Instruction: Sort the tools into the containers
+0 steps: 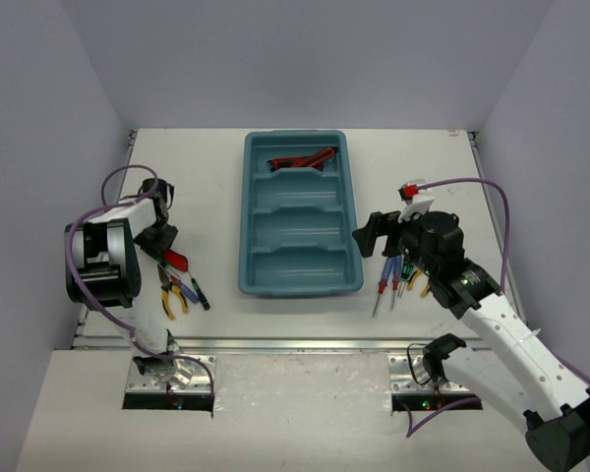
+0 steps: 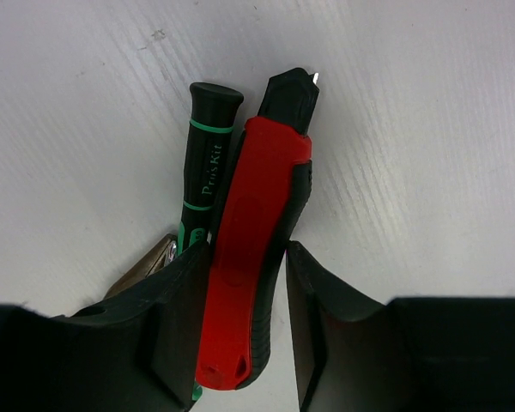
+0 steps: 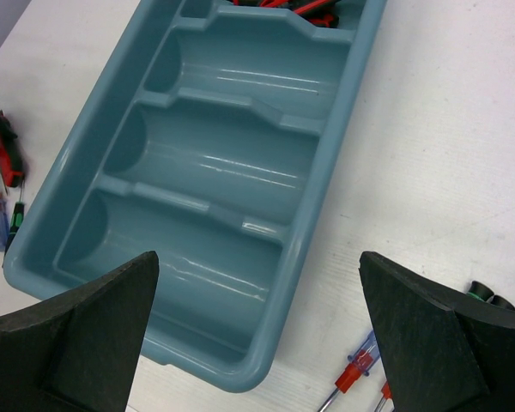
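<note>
White tabletop, left of the top view: the left gripper (image 2: 249,251) straddles a red-black utility knife (image 2: 257,197) lying beside a black-green screwdriver (image 2: 204,163); pinched or not, cannot tell. At right, the right gripper (image 3: 259,257) hangs spread wide at the teal tray's right edge.

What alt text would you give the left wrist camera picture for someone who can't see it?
A red-black utility knife lies on a white table between the two black fingers of the left gripper; whether it is gripped yet is unclear. A thin black-green screwdriver lies right beside it.
</note>
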Controlling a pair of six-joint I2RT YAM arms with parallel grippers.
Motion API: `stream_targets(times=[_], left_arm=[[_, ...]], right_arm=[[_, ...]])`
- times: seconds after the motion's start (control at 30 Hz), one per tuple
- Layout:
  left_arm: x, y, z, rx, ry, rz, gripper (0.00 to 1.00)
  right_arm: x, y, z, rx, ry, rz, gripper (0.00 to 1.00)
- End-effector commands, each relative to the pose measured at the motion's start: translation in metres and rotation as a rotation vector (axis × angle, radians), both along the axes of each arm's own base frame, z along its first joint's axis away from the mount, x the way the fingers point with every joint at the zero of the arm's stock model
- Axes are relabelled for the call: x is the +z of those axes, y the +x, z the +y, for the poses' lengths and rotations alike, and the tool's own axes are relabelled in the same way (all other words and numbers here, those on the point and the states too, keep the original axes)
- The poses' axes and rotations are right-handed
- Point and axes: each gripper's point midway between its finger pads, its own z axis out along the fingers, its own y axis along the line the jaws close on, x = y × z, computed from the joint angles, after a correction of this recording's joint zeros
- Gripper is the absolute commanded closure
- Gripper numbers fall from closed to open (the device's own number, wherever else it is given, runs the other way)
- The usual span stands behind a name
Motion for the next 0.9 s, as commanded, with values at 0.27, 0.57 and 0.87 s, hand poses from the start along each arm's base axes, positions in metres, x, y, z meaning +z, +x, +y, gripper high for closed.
stream_targets(times=[0.27, 0.57, 0.87], left_arm=[[0.005, 0.015, -0.01, -0.023, -0.055, -0.131, 1.0], [0.057, 0.026, -0.01, -0.081, -0.009, -0.28, 1.0], [0.078, 0.033, -0.013, -0.13, -0.003, -0.339, 0.97]], right_arm=[[0.012, 0.007, 0.002, -0.009, 0.023, -0.052, 0.01], [0.012, 0.008, 0.001, -0.013, 0.021, -0.051, 0.01], [0.01, 0.008, 0.001, -0.017, 0.014, -0.046, 0.01]])
